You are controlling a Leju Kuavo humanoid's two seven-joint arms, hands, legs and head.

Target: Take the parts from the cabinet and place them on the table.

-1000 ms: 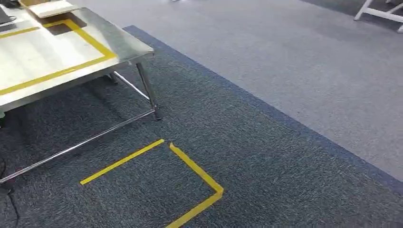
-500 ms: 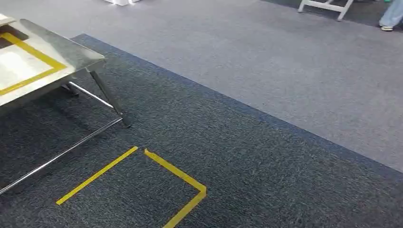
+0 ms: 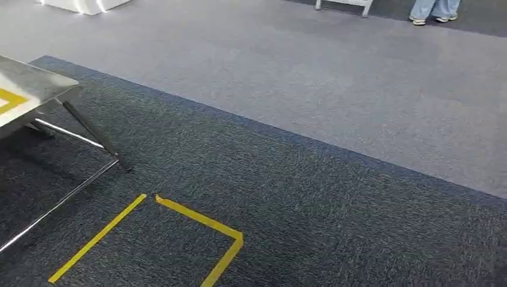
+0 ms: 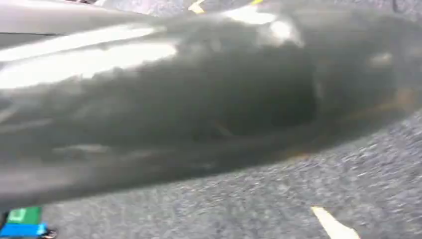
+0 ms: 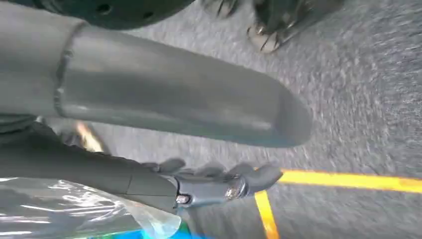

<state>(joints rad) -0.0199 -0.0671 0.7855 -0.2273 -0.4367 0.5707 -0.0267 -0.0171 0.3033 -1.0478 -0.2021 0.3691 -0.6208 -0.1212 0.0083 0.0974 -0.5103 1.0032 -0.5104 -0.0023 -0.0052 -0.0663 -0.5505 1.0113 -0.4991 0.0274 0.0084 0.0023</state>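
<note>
Against a clear plastic bag, right hand fingers stretched (left hand's state untellable).

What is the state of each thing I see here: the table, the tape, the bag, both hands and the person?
table: standing, one corner in view, bare there.
floor tape: stuck flat, with a gap at one corner.
right hand: fingers stretched, thumb apart; grip cannot be told.
plastic bag: crumpled, against the right hand's fingers.
left hand: too blurred to tell.
person: standing far off.
</note>
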